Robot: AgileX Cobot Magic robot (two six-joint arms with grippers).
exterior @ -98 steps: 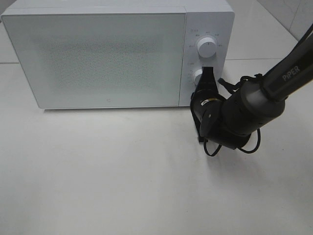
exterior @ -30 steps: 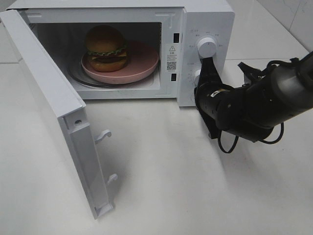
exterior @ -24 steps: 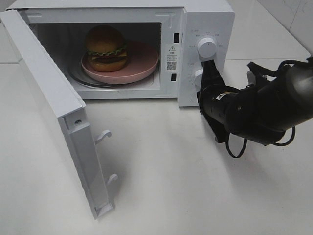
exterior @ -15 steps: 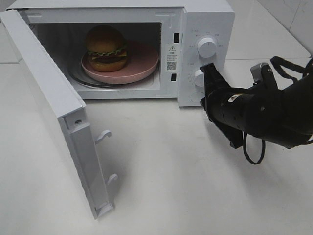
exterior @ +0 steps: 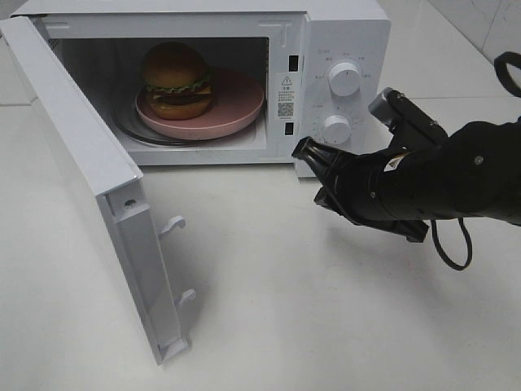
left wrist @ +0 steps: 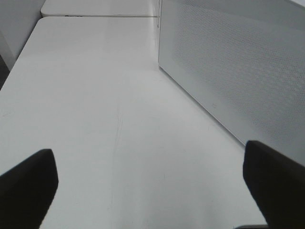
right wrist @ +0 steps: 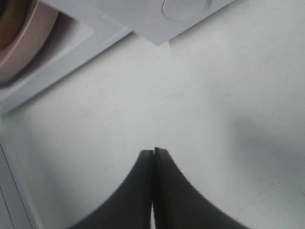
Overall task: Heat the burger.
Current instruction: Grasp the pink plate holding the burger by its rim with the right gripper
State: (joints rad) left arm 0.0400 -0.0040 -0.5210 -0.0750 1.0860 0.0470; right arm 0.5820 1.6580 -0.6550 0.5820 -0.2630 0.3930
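Observation:
The burger, with its golden-brown bun and lettuce frill, sits on a pink plate inside the open white microwave. My right gripper is shut and empty. It hovers low in front of the microwave's lower right front corner, below the two knobs. The right wrist view shows its closed fingertips over bare table, with the plate's rim at the edge of the view. My left gripper is open with nothing between its fingers, beside the door's outer face.
The microwave door stands swung out to the left, reaching toward the table's front. The white table spreads in front of the microwave. The right arm's black body and cable lie to the right of the control panel.
The microwave door, shut in the earliest frame, is now open. Over the last second my shut right gripper left the lower knob and rose a little, turning.

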